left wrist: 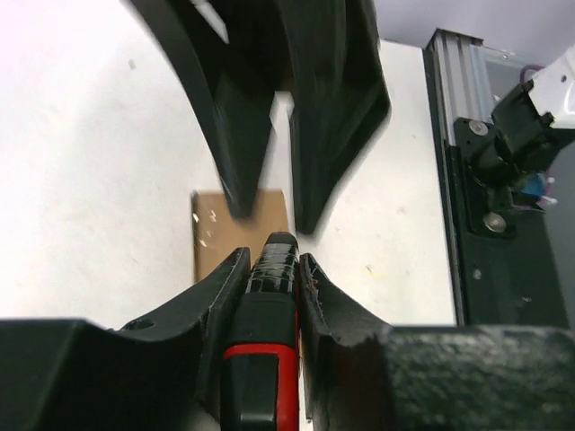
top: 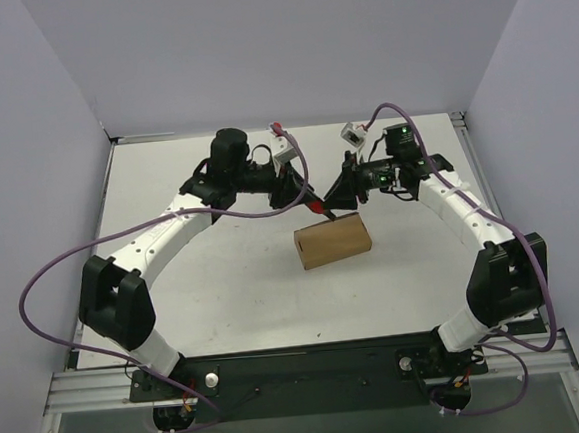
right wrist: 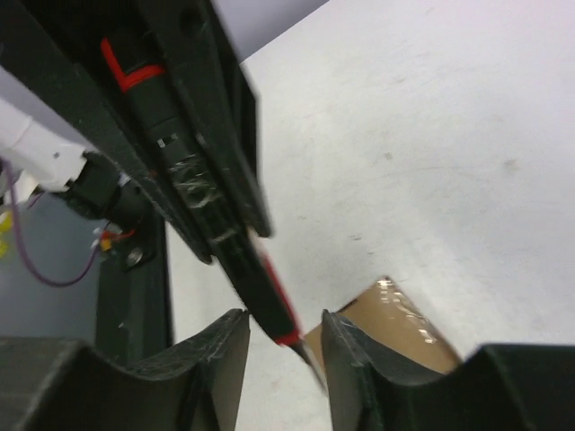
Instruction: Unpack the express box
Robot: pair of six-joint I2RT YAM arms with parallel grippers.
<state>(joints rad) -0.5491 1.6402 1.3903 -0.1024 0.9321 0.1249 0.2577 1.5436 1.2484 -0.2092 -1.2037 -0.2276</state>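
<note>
The express box (top: 333,240), a flat brown cardboard box, lies shut on the white table near the middle; it also shows in part as the box (left wrist: 216,241) and the box (right wrist: 395,314). My left gripper (top: 305,197) is shut on a red-and-black utility knife (left wrist: 265,305), whose blade end points down at the box's far edge. My right gripper (top: 346,200) faces it from the right. In the right wrist view the right gripper (right wrist: 283,346) stands open, and the knife's tip (right wrist: 289,334) sits between its fingers (right wrist: 220,359) without touching them.
The white table (top: 224,282) is bounded by grey walls on three sides. A black and aluminium rail (top: 312,370) with both arm bases runs along the near edge. Purple cables (top: 44,286) loop beside each arm.
</note>
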